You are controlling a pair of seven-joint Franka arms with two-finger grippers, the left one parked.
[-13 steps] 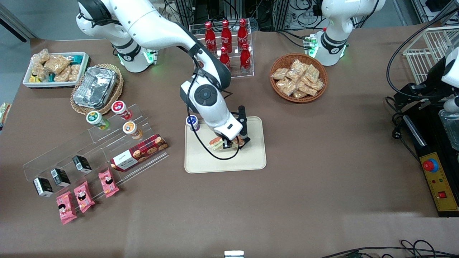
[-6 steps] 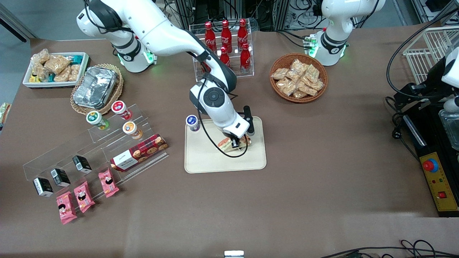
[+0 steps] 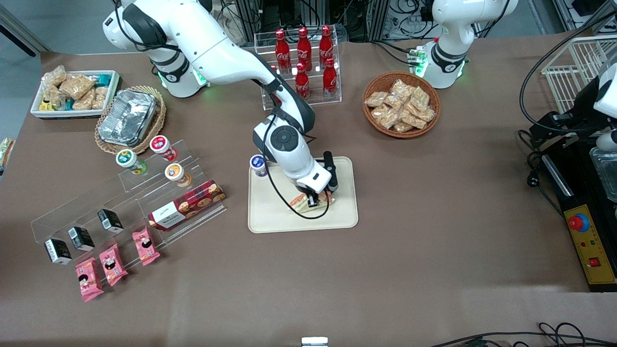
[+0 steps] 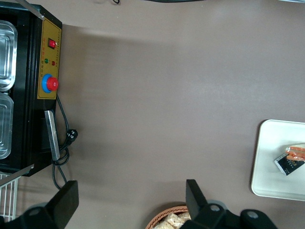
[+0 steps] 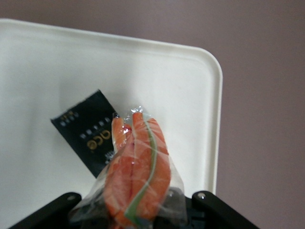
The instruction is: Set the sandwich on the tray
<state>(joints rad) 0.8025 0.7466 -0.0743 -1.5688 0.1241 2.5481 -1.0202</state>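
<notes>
My right gripper point(image 3: 314, 199) is low over the cream-beige tray point(image 3: 303, 222) and is shut on the wrapped sandwich point(image 3: 300, 203). In the right wrist view the sandwich point(image 5: 138, 171) shows orange-red and green layers in clear wrap, with a black label point(image 5: 88, 136) under it, sticking out from between the fingers of the gripper point(image 5: 136, 212) over the tray's surface point(image 5: 190, 76), near one rounded corner. I cannot tell whether the sandwich touches the tray. The left wrist view also shows the tray point(image 4: 271, 157) with the sandwich point(image 4: 296, 152) on or just above it.
A blue-lidded cup point(image 3: 259, 165) stands at the tray's corner. A rack of cola bottles point(image 3: 303, 58) and a wicker basket of snack bags point(image 3: 401, 103) lie farther from the camera. The acrylic stand with the red cookie box point(image 3: 187, 205) is toward the working arm's end.
The gripper has carried the sandwich a little sideways across the tray, then down and nearer to the front camera. It still holds the sandwich.
</notes>
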